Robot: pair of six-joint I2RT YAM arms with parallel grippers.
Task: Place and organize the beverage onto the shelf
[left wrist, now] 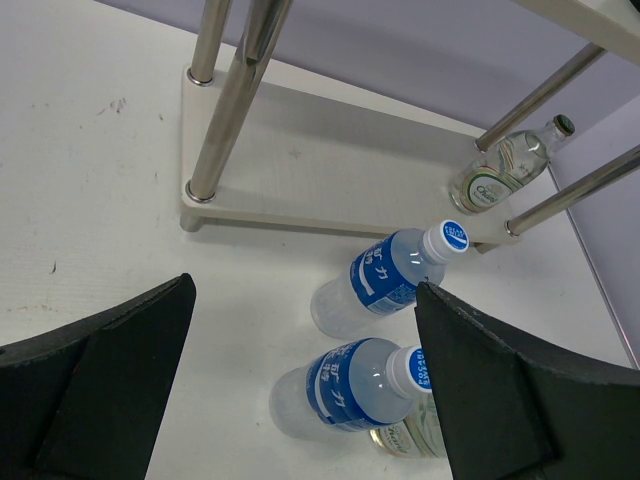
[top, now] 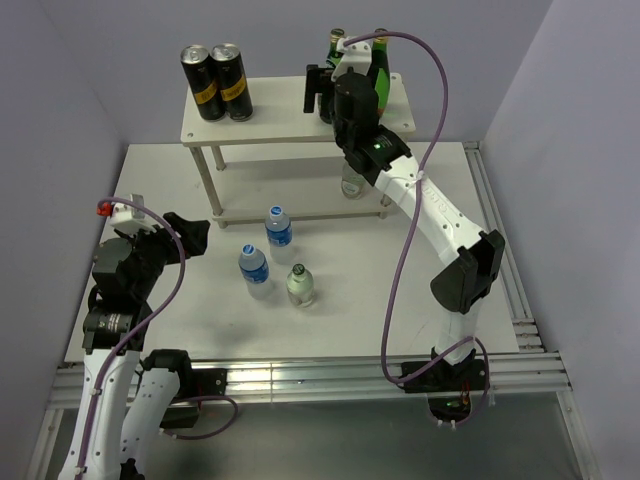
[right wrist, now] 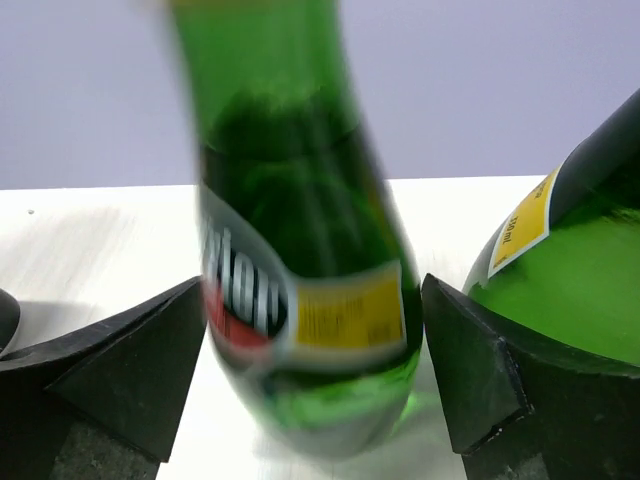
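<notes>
The cream two-tier shelf (top: 290,120) stands at the back of the table. My right gripper (top: 336,82) is over its top board (right wrist: 100,230), jaws open on either side of a green glass bottle (right wrist: 300,250) that looks blurred and tilted. A second green bottle (right wrist: 570,260) stands just to the right. Two blue-labelled water bottles (top: 279,232) (top: 254,268) and a clear bottle with a green cap (top: 299,287) stand on the table in front of the shelf. My left gripper (top: 195,235) is open and empty, left of them; in its wrist view (left wrist: 305,290) both water bottles (left wrist: 385,275) (left wrist: 350,395) show.
Two black cans (top: 215,82) stand on the left of the top board. A clear glass bottle (top: 352,180) stands on the lower board at the right, also in the left wrist view (left wrist: 495,170). The shelf's metal legs (left wrist: 225,100) rise close ahead of the left gripper.
</notes>
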